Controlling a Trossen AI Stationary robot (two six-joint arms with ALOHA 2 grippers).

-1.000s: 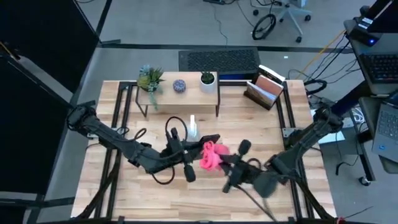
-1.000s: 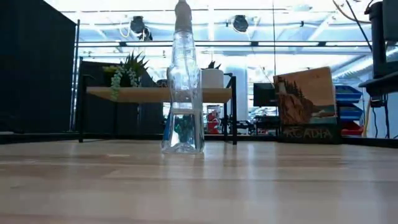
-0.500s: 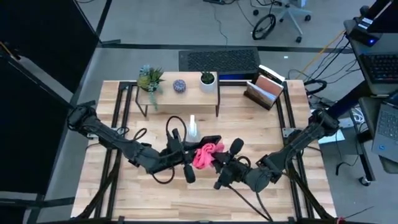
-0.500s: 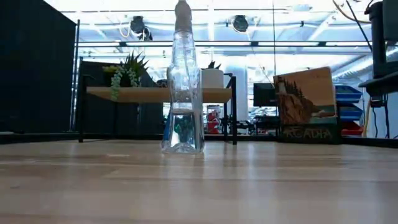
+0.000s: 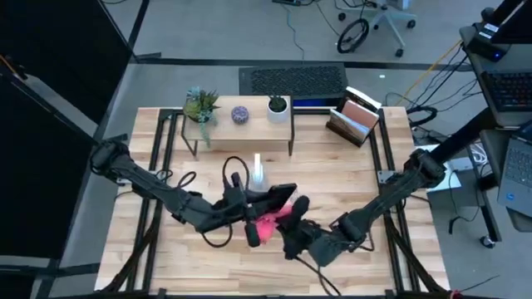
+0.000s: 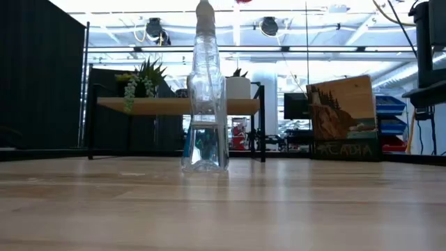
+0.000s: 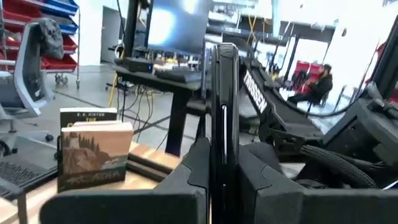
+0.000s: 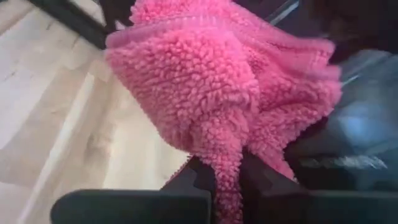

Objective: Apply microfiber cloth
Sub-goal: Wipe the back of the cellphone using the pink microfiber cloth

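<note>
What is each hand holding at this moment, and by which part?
The left hand clamps the black smartphone upright by its lower end. The right hand pinches the pink microfiber cloth by a hanging fold.

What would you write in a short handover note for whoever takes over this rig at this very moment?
Left end effector: shut on the slim black smartphone, held on edge above the wooden table at mid-table.
Right end effector: shut on the bright pink fluffy microfiber cloth, bunched against the phone.
Clear plastic spray bottle: upright behind them, untouched.
Done: both items gripped, cloth brought to phone.
Left: wipe the phone.
</note>
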